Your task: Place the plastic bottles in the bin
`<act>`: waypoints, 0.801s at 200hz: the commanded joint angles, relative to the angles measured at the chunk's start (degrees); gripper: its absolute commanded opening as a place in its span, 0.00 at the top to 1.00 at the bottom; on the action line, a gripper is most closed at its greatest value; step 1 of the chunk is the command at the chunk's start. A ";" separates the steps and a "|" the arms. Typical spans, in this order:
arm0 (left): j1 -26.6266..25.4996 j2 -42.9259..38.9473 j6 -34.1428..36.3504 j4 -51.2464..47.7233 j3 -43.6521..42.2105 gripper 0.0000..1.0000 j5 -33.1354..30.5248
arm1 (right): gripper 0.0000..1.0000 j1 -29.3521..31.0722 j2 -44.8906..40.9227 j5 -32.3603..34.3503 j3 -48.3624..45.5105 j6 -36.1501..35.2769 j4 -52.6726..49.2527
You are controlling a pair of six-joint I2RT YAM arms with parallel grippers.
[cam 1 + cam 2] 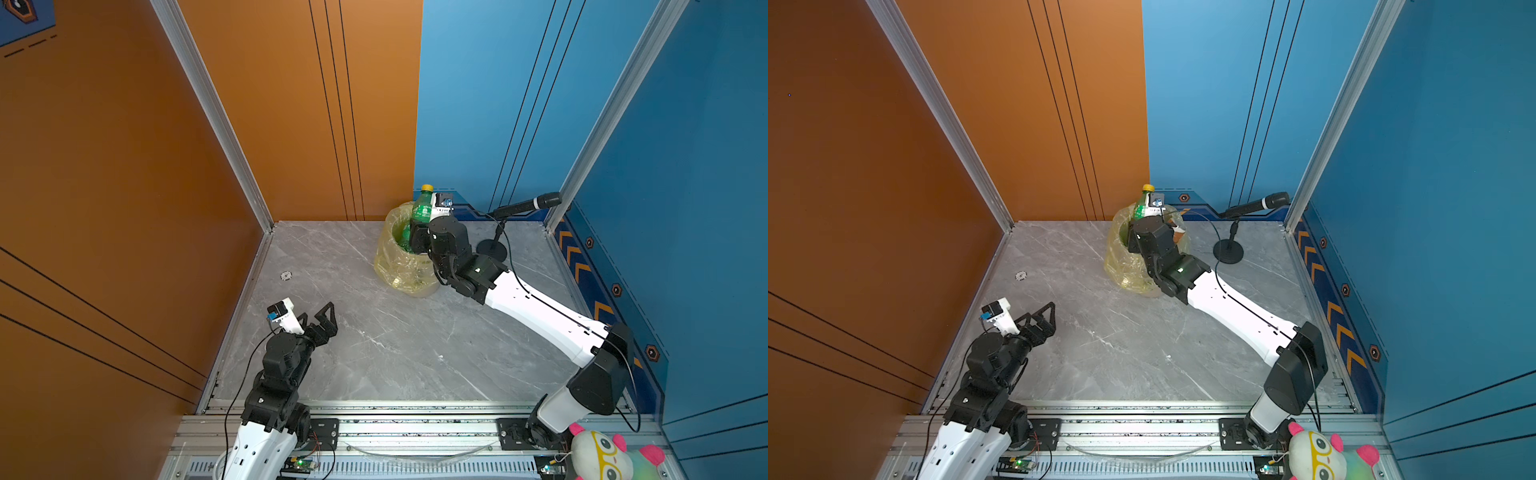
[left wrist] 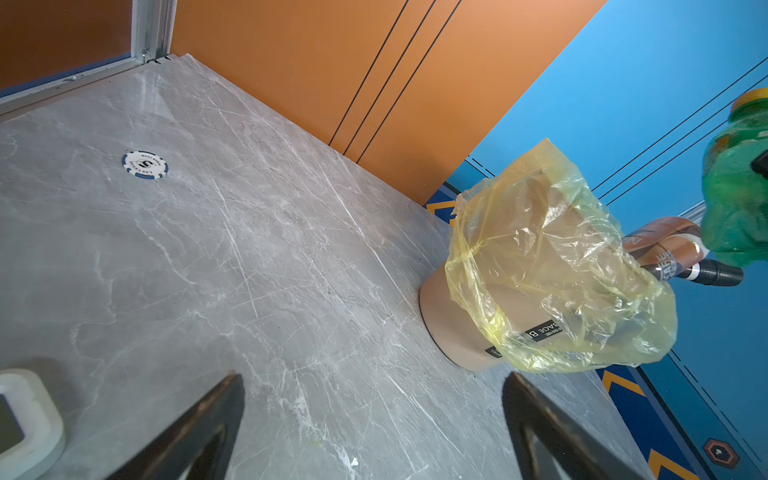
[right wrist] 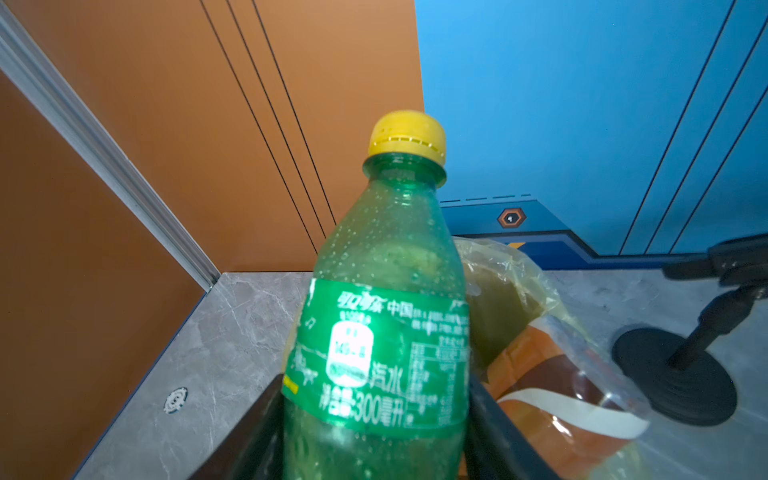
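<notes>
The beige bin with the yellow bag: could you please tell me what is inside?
A brown-and-white sleeved bottle pokes over the beige bin rim; a green yellow-capped bottle stands at its mouth between the jaws of the right tool. Another green bottle shows deeper inside.

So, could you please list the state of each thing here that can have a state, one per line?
left gripper: open, empty.
right gripper: jaws on either side of the green bottle; whether they grip it, cannot tell.
green bottle: upright, cap on, above the bin.
other green bottle: inside the bin.
bin: upright, bag-lined.
brown-and-white bottle: tilted, sticking out past the bin's rim.
poker chip: lying flat.
</notes>
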 commanded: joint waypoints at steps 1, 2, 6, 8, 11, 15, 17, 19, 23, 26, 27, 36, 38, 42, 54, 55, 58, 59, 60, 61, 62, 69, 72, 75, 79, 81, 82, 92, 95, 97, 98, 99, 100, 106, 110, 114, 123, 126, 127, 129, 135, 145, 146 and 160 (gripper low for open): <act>0.54 0.40 0.60 1.12 -0.22 0.02 0.76 | 0.10 -0.99 2.74 1.54 3.53 0.36 -1.53; 0.54 0.43 0.57 1.17 -0.24 0.02 0.74 | 0.09 -1.02 2.85 1.59 3.61 0.36 -1.70; 0.54 0.50 0.62 1.18 -0.14 0.02 0.67 | 0.05 -1.12 3.19 1.81 4.38 0.28 -2.19; 0.54 0.53 0.63 1.22 -0.09 0.02 0.66 | 0.04 -1.27 3.37 1.85 4.72 0.20 -2.37; 0.54 0.57 0.64 1.23 -0.08 0.02 0.68 | 0.02 -1.40 3.67 1.87 5.05 0.18 -2.86; 0.54 0.65 0.69 1.21 -0.06 0.02 0.67 | 0.00 -1.59 3.95 1.92 5.88 0.09 -3.43; 0.54 0.70 0.69 1.21 0.01 0.02 0.70 | 0.00 -1.65 4.05 2.01 6.17 0.04 -3.69; 0.54 0.72 0.71 1.22 0.03 0.02 0.66 | 0.00 -1.66 4.09 2.06 6.42 -0.04 -3.88; 0.59 0.76 0.75 1.19 0.18 0.02 0.72 | 0.00 -1.67 4.04 2.01 6.83 -0.20 -4.02; 0.55 0.74 0.79 1.10 0.26 0.02 0.73 | 0.00 -1.68 4.06 2.03 7.07 -0.41 -3.91; 0.59 0.73 0.80 1.08 0.22 0.02 0.73 | 0.00 -1.67 4.00 2.01 7.14 -0.52 -3.86; 0.70 0.87 0.72 1.10 0.27 0.02 0.68 | 0.00 -1.39 3.53 1.73 7.41 -1.15 -3.42; 0.64 0.93 0.72 1.13 0.32 0.02 0.67 | 0.00 -1.40 3.39 1.68 7.46 -1.28 -3.31; 0.64 0.93 0.73 1.14 0.28 0.02 0.65 | 0.00 -1.20 3.01 1.64 7.47 -1.59 -2.89; 0.67 1.02 0.72 1.27 0.26 0.02 0.34 | 0.00 -0.81 1.85 0.92 7.59 -2.55 -2.31; 0.69 1.05 0.72 1.30 0.31 0.02 0.32 | 0.00 -0.80 1.79 0.88 7.62 -2.64 -2.31; 0.69 1.07 0.67 1.38 0.27 0.02 0.36 | 0.00 -0.67 1.56 0.72 7.72 -2.89 -2.31; 0.66 1.11 0.69 1.39 0.23 0.02 0.33 | 0.00 -0.64 1.43 0.65 7.73 -2.94 -2.31; 0.60 1.14 0.66 1.44 0.21 0.02 0.35 | 0.00 -0.63 1.32 0.61 7.73 -3.01 -2.31; 0.61 1.11 0.69 1.47 0.20 0.02 0.32 | 0.00 -0.53 1.22 0.64 7.73 -3.09 -2.35; 0.66 1.09 0.70 1.44 0.23 0.02 0.26 | 0.00 -0.48 1.08 0.57 7.69 -3.13 -2.38; 0.68 1.28 0.67 1.79 0.23 0.02 0.21 | 0.00 -0.19 0.10 0.37 7.52 -3.55 -2.47; 0.69 1.38 0.71 1.89 0.27 0.02 0.21 | 0.00 0.00 -0.49 0.28 7.32 -3.74 -2.41; 0.69 1.50 0.69 2.00 0.32 0.02 0.22 | 0.00 0.19 -0.95 0.21 7.13 -3.94 -2.40; 0.71 1.62 0.65 2.14 0.31 0.02 0.26 | 0.00 0.37 -1.85 0.19 6.65 -4.35 -2.30; 0.69 1.72 0.63 2.18 0.35 0.02 0.24 | 0.00 0.45 -2.30 0.13 6.34 -4.56 -2.26; 0.66 1.79 0.67 2.28 0.31 0.02 0.31 | 0.00 0.53 -2.48 0.09 6.16 -4.61 -2.24; 0.69 2.10 0.79 2.66 0.40 0.02 0.34 | 0.00 0.89 -4.94 -0.08 4.52 -5.29 -2.01; 0.64 2.27 0.75 2.82 0.44 0.02 0.31 | 0.00 0.98 -5.78 -0.23 3.94 -5.37 -2.02; 0.65 2.36 0.77 2.92 0.45 0.02 0.34 | 0.00 1.04 -6.34 -0.26 3.49 -5.45 -2.04; 0.64 2.42 0.79 2.91 0.40 0.02 0.32 | 0.00 1.09 -6.65 -0.32 3.28 -5.54 -2.04; 0.63 2.45 0.80 2.99 0.43 0.02 0.30 | 0.00 1.07 -6.94 -0.44 3.05 -5.54 -2.04; 0.63 2.46 0.76 3.04 0.44 0.02 0.30 | 0.00 1.07 -7.26 -0.50 2.80 -5.58 -2.04; 0.65 2.76 0.85 3.32 0.51 0.02 0.30 | 0.00 1.08 -9.21 -0.80 1.15 -5.66 -2.13; 0.66 2.89 0.85 3.55 0.43 0.02 0.32 | 0.00 1.06 -10.58 -0.92 -0.19 -5.63 -2.11; 0.66 3.14 0.82 3.74 0.38 0.02 0.34 | 0.00 1.01 -12.11 -0.92 -1.65 -5.55 -2.06; 0.64 3.46 0.82 4.11 0.50 0.02 0.34 | 0.00 0.91 -15.82 -0.65 -5.65 -5.38 -1.81; 0.65 3.54 0.85 4.19 0.46 0.02 0.30 | 0.00 0.75 -17.45 -0.34 -7.87 -5.12 -1.71; 0.64 3.58 0.87 4.25 0.45 0.02 0.30 | 0.00 0.73 -17.74 -0.28 -8.42 -5.02 -1.70; 0.63 3.68 0.89 4.29 0.45 0.02 0.29 | 0.00 0.60 -18.87 -0.10 -9.60 -4.77 -1.59; 0.68 3.68 0.89 4.46 0.44 0.02 0.30 | 0.00 0.17 -22.04 0.32 -13.30 -3.83 -1.39; 0.69 3.77 0.92 4.71 0.23 0.02 0.22 | 0.00 -0.91 -27.19 0.77 -20.48 -2.97 -0.49; 0.66 3.74 0.91 4.73 0.21 0.02 0.17 | 0.00 -0.98 -27.67 0.85 -21.27 -2.98 -0.34; 0.64 3.63 0.89 5.15 -0.24 0.02 -0.14 | 0.00 -2.39 -34.68 2.58 -32.06 -3.15 1.23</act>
